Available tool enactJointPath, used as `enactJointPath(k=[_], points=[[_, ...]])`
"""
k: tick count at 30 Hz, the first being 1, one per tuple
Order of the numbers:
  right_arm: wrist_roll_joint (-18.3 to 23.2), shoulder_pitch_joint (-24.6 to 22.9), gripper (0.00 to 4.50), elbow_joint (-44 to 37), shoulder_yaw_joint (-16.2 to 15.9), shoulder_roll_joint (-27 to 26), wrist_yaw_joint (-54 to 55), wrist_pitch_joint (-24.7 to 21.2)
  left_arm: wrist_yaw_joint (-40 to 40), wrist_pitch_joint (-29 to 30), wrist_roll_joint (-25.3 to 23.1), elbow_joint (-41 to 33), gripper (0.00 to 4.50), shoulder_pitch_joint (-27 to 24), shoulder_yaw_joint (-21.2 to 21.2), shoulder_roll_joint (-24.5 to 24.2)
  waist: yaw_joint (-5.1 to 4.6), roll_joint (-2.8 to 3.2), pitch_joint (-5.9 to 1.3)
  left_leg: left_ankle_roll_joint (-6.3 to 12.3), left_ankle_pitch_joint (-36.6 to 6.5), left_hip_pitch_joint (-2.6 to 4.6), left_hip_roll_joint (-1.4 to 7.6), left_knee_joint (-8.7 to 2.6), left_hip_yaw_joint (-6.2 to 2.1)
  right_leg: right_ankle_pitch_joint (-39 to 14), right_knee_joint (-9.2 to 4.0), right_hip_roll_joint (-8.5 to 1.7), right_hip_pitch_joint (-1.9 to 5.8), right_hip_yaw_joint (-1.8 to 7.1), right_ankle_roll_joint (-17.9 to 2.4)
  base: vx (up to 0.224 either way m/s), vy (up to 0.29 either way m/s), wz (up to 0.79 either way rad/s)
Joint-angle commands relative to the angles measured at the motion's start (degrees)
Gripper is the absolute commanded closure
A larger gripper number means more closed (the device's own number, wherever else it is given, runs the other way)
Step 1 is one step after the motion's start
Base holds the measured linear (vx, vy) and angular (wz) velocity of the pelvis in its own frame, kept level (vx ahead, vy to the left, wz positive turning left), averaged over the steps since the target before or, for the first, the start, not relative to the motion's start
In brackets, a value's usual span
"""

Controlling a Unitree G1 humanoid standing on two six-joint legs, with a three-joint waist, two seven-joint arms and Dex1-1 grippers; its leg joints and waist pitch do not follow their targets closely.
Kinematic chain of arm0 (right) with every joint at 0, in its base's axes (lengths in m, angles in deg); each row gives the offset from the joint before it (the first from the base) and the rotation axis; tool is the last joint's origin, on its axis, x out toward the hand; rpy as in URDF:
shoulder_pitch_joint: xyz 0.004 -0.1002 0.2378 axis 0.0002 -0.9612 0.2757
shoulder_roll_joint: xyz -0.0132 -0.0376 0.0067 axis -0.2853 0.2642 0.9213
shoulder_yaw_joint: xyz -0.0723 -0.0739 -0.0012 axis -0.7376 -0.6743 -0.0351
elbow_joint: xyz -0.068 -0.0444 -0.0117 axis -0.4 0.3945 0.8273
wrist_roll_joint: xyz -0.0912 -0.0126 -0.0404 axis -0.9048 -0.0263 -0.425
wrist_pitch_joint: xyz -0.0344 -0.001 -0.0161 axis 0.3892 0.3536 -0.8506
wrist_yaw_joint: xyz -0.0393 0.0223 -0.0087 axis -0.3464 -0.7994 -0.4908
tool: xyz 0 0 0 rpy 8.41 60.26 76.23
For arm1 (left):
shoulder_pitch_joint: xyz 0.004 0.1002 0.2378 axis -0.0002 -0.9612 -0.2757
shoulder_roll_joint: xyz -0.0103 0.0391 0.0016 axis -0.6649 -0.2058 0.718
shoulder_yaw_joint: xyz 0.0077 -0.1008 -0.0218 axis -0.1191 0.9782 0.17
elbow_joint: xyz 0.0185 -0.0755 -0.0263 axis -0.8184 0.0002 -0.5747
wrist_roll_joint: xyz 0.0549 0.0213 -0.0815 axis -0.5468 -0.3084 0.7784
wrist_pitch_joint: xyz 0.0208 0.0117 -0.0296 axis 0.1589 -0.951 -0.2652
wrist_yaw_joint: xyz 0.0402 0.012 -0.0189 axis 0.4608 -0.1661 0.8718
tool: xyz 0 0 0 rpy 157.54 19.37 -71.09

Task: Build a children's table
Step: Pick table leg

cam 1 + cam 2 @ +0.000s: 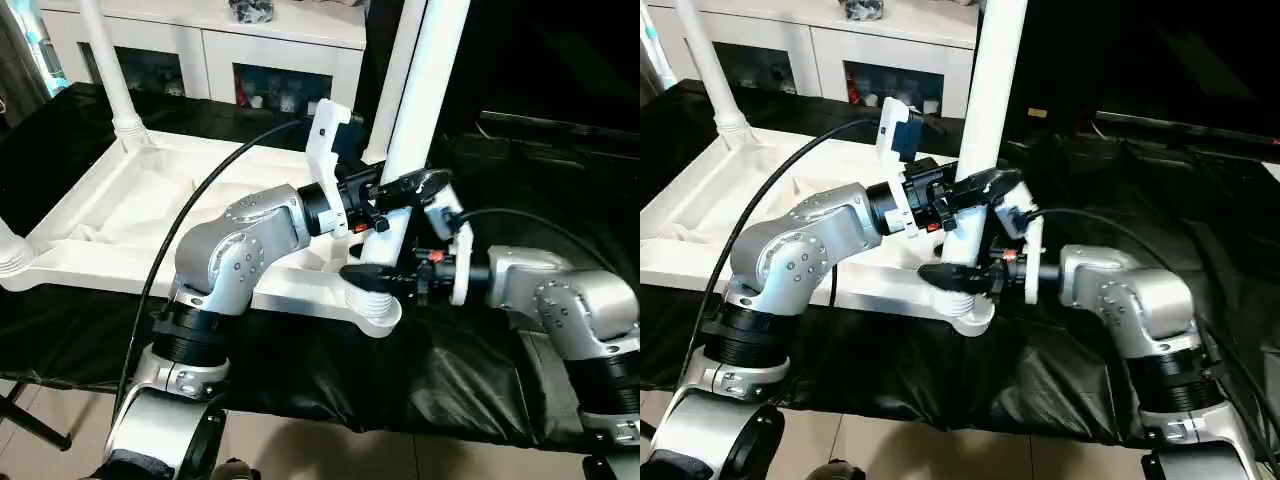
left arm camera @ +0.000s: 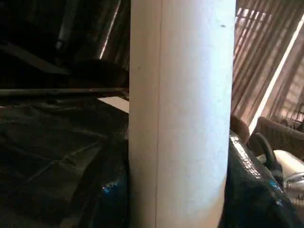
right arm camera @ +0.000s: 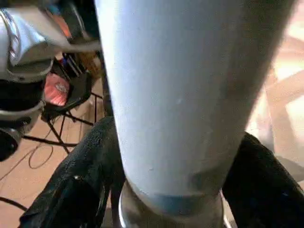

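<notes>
Forearms of mine reach in from both sides and meet at the near right corner of the children's table, which lies upside down on the black-draped worktop, ribbed underside facing up. My left arm bends at the elbow and runs level toward the right, its wrist turned so that my left hand comes at the leg from the side. Its two black fingers sit on either side of the white shaft and press against it, so this hand is clamped on the leg partway up. My right arm lies lower, forearm level and pointing toward the left, and my right hand meets the same leg just above the round corner socket. From that wrist I see one black finger on each side of the leg's thick end, touching it, so this hand grips the leg too, just below the other.

That leg stands nearly upright in the socket, long axis vertical with a slight lean, thick end down and the shaft rising out of sight past the top of the head views. Another leg stands upright in the far corner socket, and a third socket end shows at the left edge. Behind the worktop stands a white cabinet with glass doors.
</notes>
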Motion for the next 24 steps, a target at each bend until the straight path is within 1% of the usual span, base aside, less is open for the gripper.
enactJointPath(k=[1,2,3,5,8,10,13,16,24], points=[[0.6,0.6,1.35,-1.1,1.5,1.1,-0.3,-0.6,0.6,-0.3,-0.4,0.2,2.62,1.2,-0.4,0.4,0.13,-0.04,-4.81,-3.05,-14.8,1.69,1.91,-4.27,-0.57,-18.1,-3.99,-2.91,2.69,1.87,-9.2,0.0,0.0,0.0],[0.6,0.6,1.35,-1.0,1.6,1.4,-0.4,-0.5,0.5,-0.4,-0.5,0.4,2.62,1.4,-0.3,0.4,0.15,-0.01,-4.81,-3.06,-14.8,1.69,1.9,-4.26,-0.58,-18.2,-3.98,-2.94,2.71,1.87,-9.2,0.0,0.0,0.0],[0.5,0.8,1.35,-0.8,1.8,1.9,-0.4,-0.4,0.7,-0.5,-0.5,0.8,2.62,1.7,-0.2,0.2,0.2,0.32,-4.83,-3.1,-14.6,1.75,1.91,-4.26,-0.62,-18.1,-3.93,-2.96,2.7,1.87,-9.2,0.0,0.0,0.0],[-0.1,0.9,1.35,-0.3,1.5,2.3,-0.4,-0.5,1.0,-0.4,-0.1,0.8,2.62,1.9,0.0,0.2,0.13,0.14,-4.83,-3.11,-14.7,1.72,1.89,-4.23,-0.58,-18.0,-4.02,-2.9,2.7,1.87,-9.1,0.0,0.0,0.0],[-1.3,0.4,1.35,0.2,0.0,2.6,-0.9,0.2,1.1,-0.1,0.1,0.5,2.62,1.9,-0.2,0.5,0.15,0.15,-4.9,-3.04,-14.5,1.66,1.89,-4.21,-0.61,-17.6,-3.93,-2.91,2.75,1.84,-9.3,0.0,0.0,0.0],[-1.3,0.4,1.35,0.5,-0.3,2.2,-0.9,0.2,1.1,0.0,0.2,0.3,2.62,1.9,-0.3,0.7,0.13,0.15,-4.89,-2.94,-14.4,1.64,1.92,-4.22,-0.62,-17.1,-3.89,-2.91,2.76,1.84,-9.6,0.0,0.0,0.0],[-1.1,0.5,1.35,0.9,-0.4,1.8,-0.6,0.2,1.2,0.1,0.4,0.4,2.62,2.1,-0.2,0.8,0.14,0.11,-4.89,-2.78,-14.2,1.65,1.91,-4.2,-0.59,-16.6,-3.83,-2.92,2.8,1.85,-10.0,0.0,0.0,0.0],[-0.8,0.7,1.35,1.3,-0.4,1.7,-0.5,0.3,1.6,0.2,0.5,0.5,2.62,2.0,-0.4,0.8,0.15,0.23,-4.87,-2.82,-14.5,1.74,1.94,-4.22,-0.57,-16.4,-3.82,-2.88,2.74,1.86,-10.3,0.0,0.0,0.0],[-1.1,0.7,1.35,1.3,-0.6,1.2,-1.0,0.4,2.0,0.3,0.5,0.8,2.62,2.3,-0.6,1.4,0.09,0.34,-4.87,-2.93,-15.0,1.72,1.92,-4.25,-0.61,-16.7,-3.88,-2.87,2.78,1.83,-10.3,0.0,0.0,0.0]])
